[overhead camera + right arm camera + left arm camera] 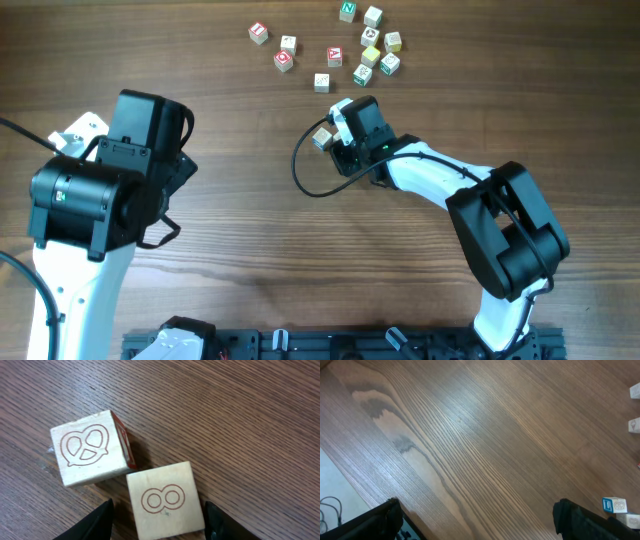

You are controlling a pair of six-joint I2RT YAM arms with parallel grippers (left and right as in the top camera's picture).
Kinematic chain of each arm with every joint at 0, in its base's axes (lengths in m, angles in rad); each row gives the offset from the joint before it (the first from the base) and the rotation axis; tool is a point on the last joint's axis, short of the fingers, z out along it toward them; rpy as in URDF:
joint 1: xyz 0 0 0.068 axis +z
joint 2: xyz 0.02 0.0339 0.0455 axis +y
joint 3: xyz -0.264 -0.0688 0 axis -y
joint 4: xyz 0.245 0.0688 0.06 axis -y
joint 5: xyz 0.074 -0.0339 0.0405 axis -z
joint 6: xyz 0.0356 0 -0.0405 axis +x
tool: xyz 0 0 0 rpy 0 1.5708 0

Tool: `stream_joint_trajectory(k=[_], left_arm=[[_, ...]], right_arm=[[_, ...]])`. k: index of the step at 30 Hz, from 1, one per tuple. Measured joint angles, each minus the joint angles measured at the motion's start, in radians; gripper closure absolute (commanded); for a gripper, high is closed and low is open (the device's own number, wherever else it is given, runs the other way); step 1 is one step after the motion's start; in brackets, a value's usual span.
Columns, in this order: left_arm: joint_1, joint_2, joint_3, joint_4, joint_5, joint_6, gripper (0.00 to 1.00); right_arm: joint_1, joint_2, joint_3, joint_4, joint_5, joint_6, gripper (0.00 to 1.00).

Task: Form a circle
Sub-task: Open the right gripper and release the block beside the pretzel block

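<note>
The right tool (157, 519), half open and gripping nothing, straddles the pale wooden figure-eight cube (164, 502); the pale wooden pretzel cube (90, 455) lies just beside it, ahead-left.

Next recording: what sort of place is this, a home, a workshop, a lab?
Probably a robotics lab or data-collection bench. A left arm and a right arm stand at a wood-grain table, with a black mounting rail along its near edge. The only props are scattered small wooden cubes.
</note>
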Motion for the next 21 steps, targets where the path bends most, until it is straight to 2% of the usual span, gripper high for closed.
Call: stream_joint_trajectory(k=[11,14,15,21], left_arm=[[0.000,0.000,0.000,0.000,0.000,0.000,0.00],[0.000,0.000,0.000,0.000,0.000,0.000,0.00],[0.000,0.000,0.000,0.000,0.000,0.000,0.00],[0.000,0.000,0.000,0.000,0.000,0.000,0.00]], right_arm=[[0.000,-0.023,0.006,-0.103,0.028,0.012,0.44],[0.000,-0.033,0.006,-0.147,0.025,0.015,0.53],[0.000,-0.039,0.006,-0.168,0.026,0.018,0.63],[0.000,-0.052,0.009,-0.239,0.051,0.102,0.85]])
